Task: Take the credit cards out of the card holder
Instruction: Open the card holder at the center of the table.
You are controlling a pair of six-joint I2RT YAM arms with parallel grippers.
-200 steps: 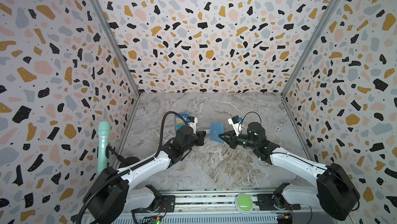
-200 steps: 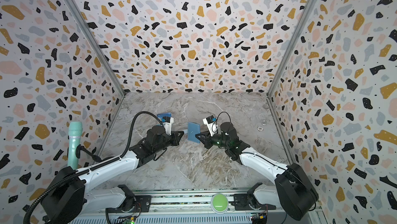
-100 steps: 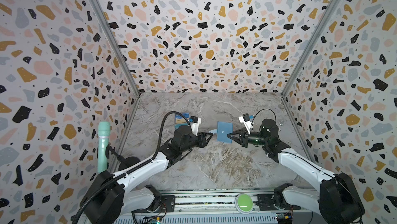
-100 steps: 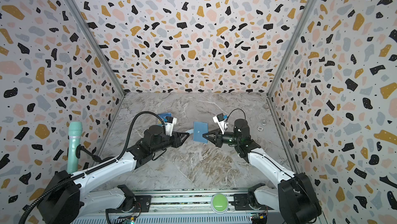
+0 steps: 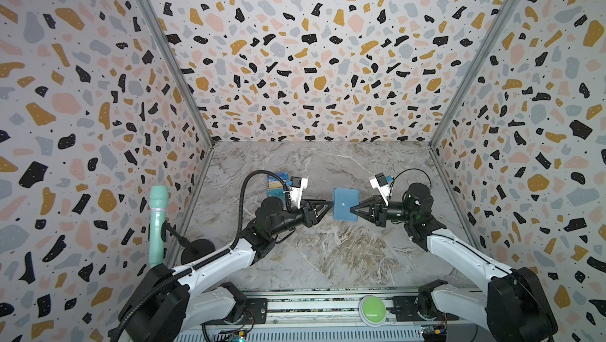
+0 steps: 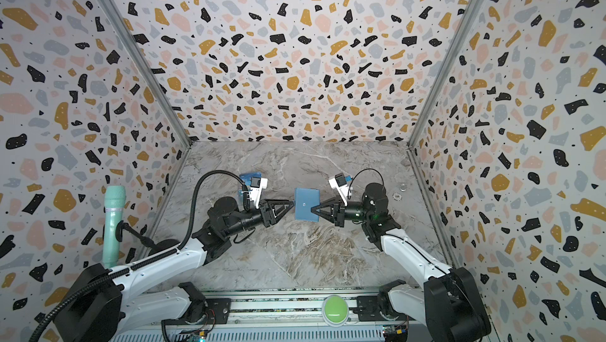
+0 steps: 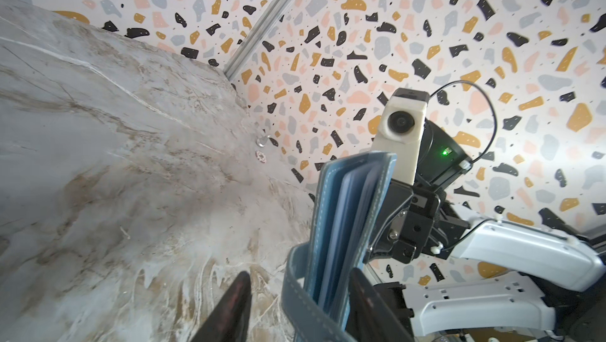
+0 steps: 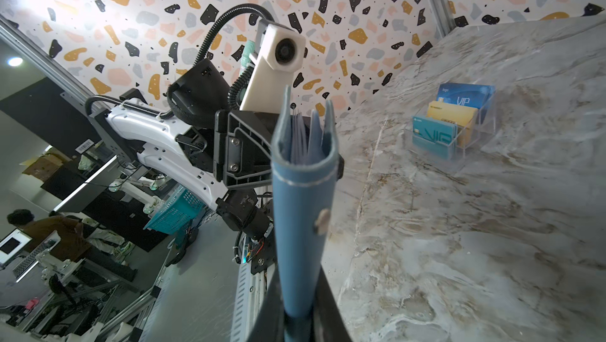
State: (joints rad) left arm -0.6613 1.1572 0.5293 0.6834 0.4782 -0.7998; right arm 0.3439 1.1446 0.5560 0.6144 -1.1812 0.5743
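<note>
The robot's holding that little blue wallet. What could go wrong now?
1. Only the right gripper clamps the card holder, by one edge, so it might twist or slip.
2. The left gripper is open with a finger on each side of the whole holder; closing may squeeze it shut instead of opening it.

Bright, diffuse light fills both top views, and only faint, soft shadows fall on the marble table [image 5: 328,258]. Wide lenses bow the edges. In the right wrist view, glare whitens the wall [image 8: 78,5] and the card holder [image 8: 300,225] blurs nearest the lens.
</note>
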